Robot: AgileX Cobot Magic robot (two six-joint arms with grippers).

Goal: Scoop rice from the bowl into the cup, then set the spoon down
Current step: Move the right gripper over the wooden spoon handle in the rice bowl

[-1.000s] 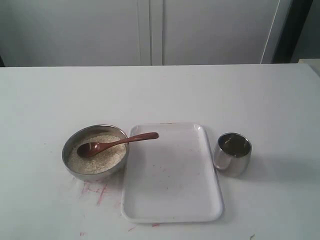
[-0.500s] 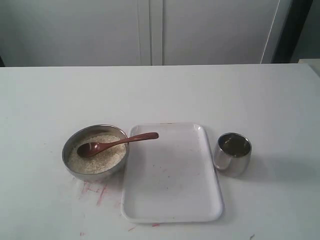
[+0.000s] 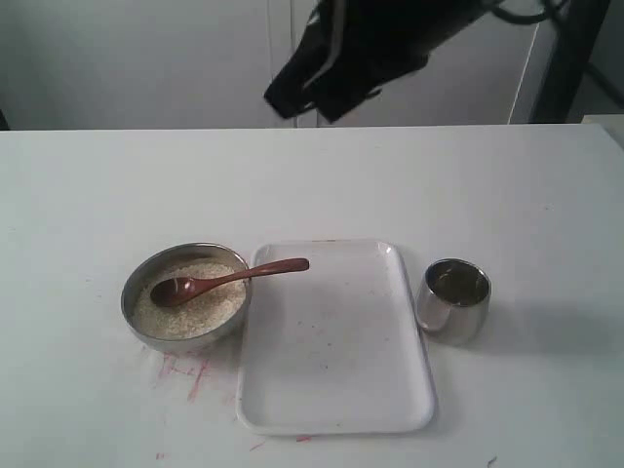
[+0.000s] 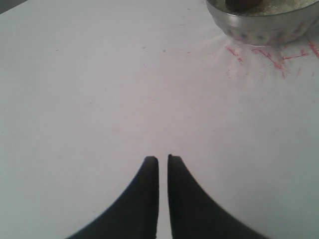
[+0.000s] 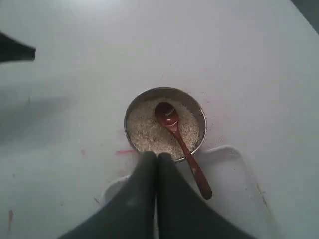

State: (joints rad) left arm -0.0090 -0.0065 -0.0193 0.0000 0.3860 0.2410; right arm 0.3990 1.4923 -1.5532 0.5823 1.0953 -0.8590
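It looks like a test room. A black robot arm (image 3: 361,44) hangs over a white table (image 3: 97,185); red scribbles (image 3: 190,375) mark it.

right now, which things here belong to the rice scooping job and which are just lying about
For the job: bowl, rice, spoon, cup.
Lying about: white tray, red marks.

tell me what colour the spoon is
Reddish-brown wood. The spoon shows best in the right wrist view.
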